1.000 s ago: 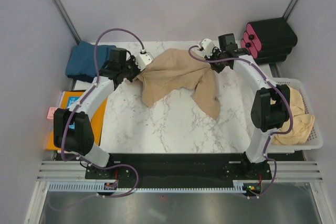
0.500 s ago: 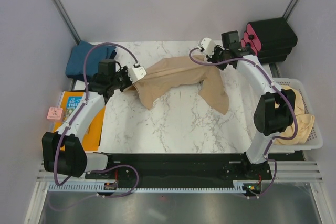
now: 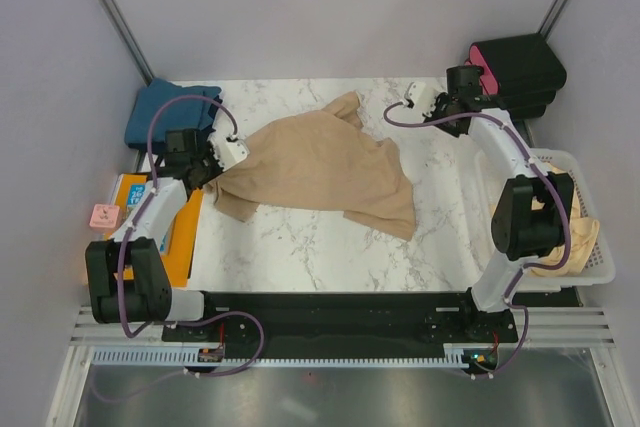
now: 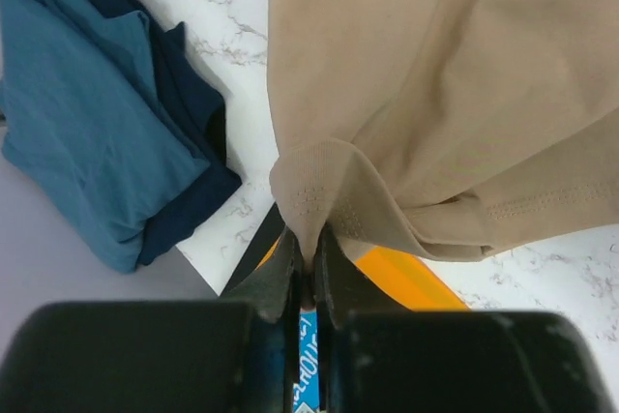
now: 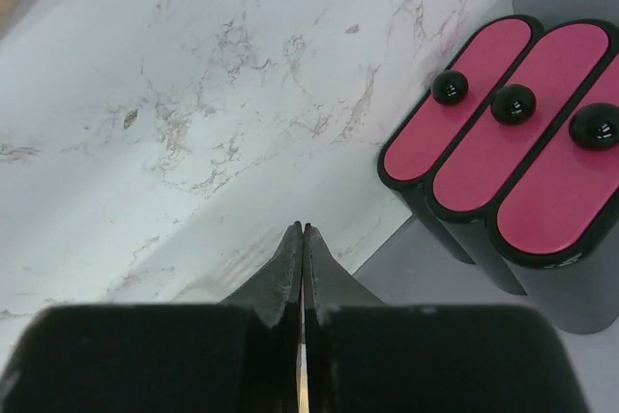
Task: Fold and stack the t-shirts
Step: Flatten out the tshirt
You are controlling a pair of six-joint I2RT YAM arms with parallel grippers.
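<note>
Limp and light, the tan t-shirt (image 3: 320, 162) lay rumpled on the table (image 3: 300, 237), one hem fold clamped in the left gripper (image 4: 308, 263), while the right gripper (image 5: 302, 239), closed on nothing, would probably best pinch the opposite hem.

Looks soft and matt across the tan t-shirt (image 3: 320, 172), a fine knit cloth with dotted stitching along the hem. Same matt cloth in the folded teal t-shirt (image 3: 165, 117) and the pale beige t-shirt (image 3: 578, 237). White plastic lattice for the basket (image 3: 603, 252). Smooth, faintly sheeny marble-look bench (image 3: 300, 237), white with grey veins. Matt black plastic on the left pincer (image 4: 305, 258) and right pincer (image 5: 302, 234). Glossy orange cover on the book (image 4: 406, 273). Black cases (image 5: 484, 171) with smooth pink lids and shiny black knobs.
</note>
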